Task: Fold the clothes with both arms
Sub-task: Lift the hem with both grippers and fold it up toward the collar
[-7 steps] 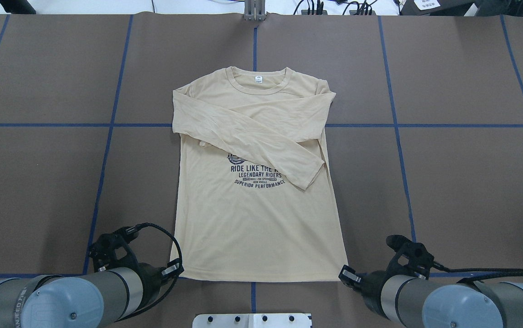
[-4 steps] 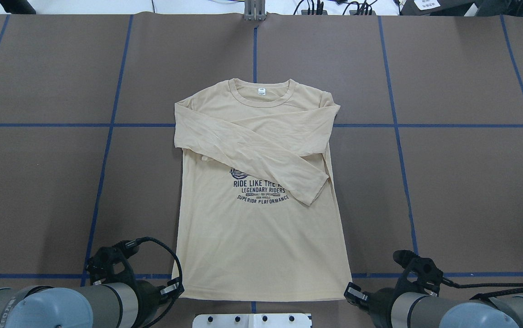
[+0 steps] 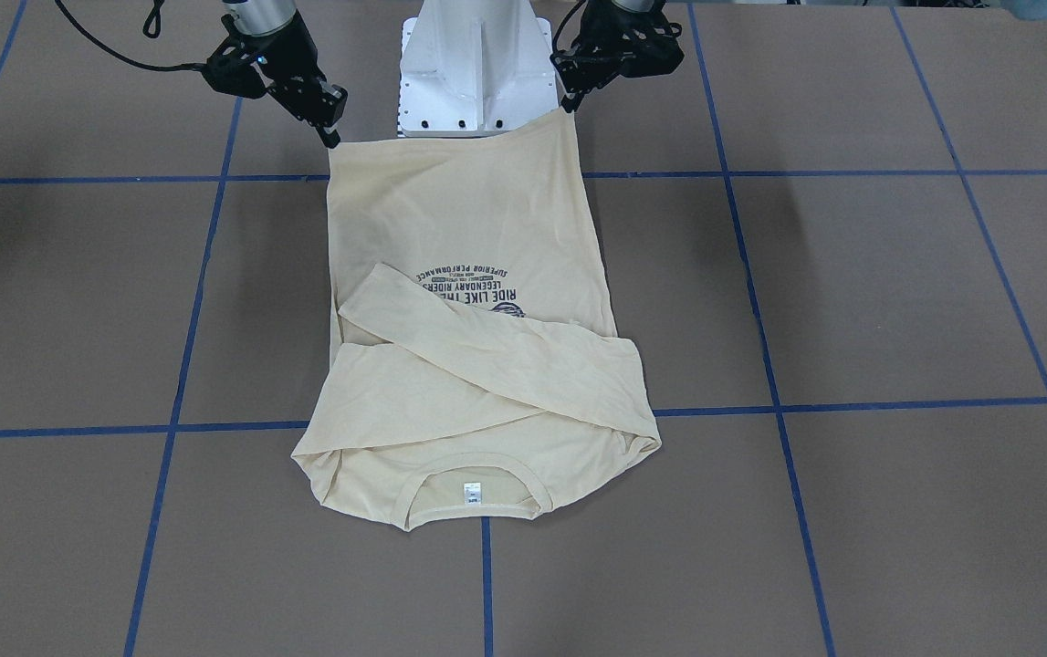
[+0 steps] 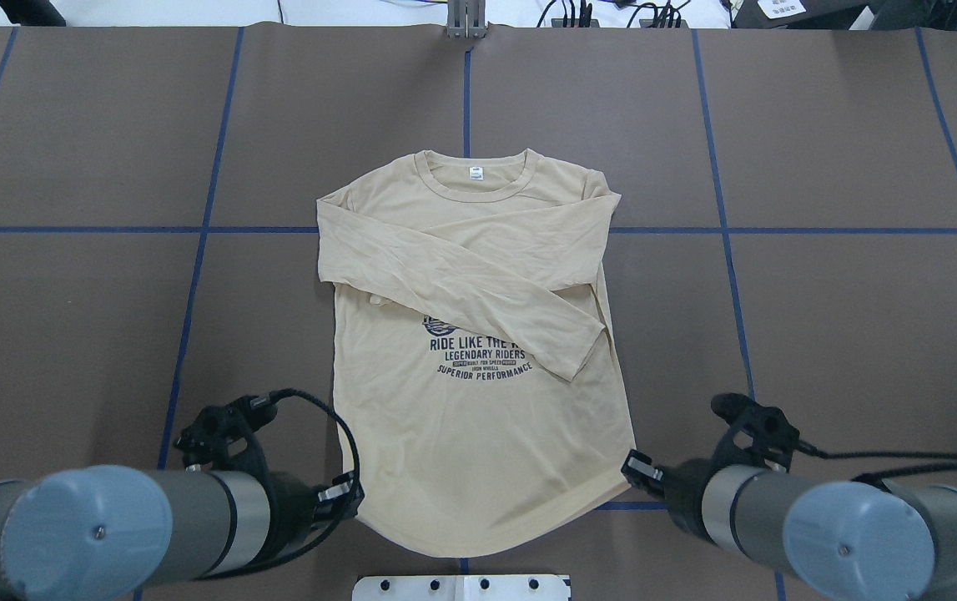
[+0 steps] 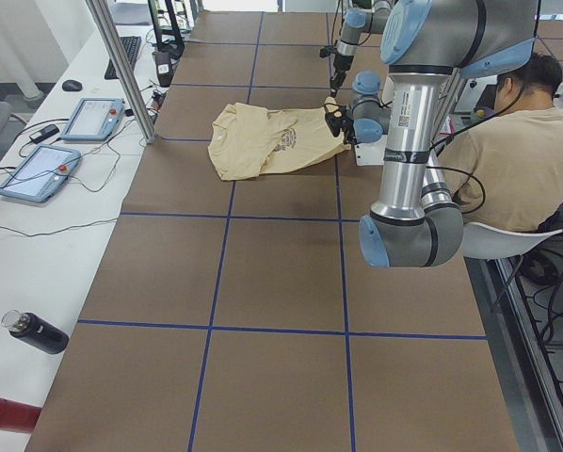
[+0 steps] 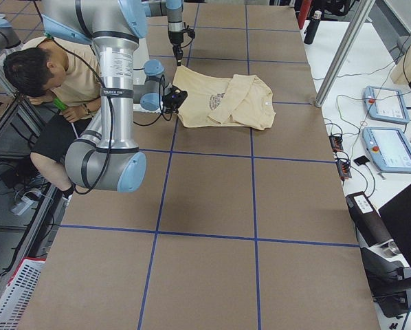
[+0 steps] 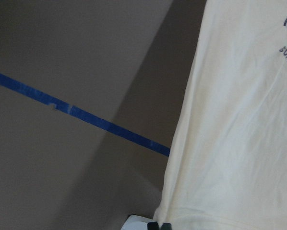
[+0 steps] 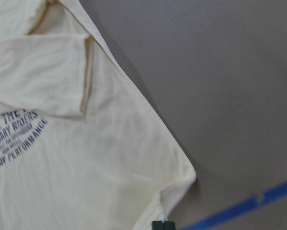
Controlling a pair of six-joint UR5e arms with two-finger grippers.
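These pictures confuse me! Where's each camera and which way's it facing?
Front: across the table, facing the robot; left arm, right arm, base.
Overhead: behind it, looking down; both arms.
Left side: table's end; left arm nearest.
Right side: opposite end; right arm nearest.
Left wrist: on left arm, looking down; fingers' tips.
Right wrist: same, right arm.
Shared: both wrists see the shirt's hem.

One camera looked down from behind the arms [image 4: 219, 522], another faced them across the desk [image 3: 852, 274], two watched from the ends; wrist cameras sat close, all sharing the shirt [image 4: 478, 434].
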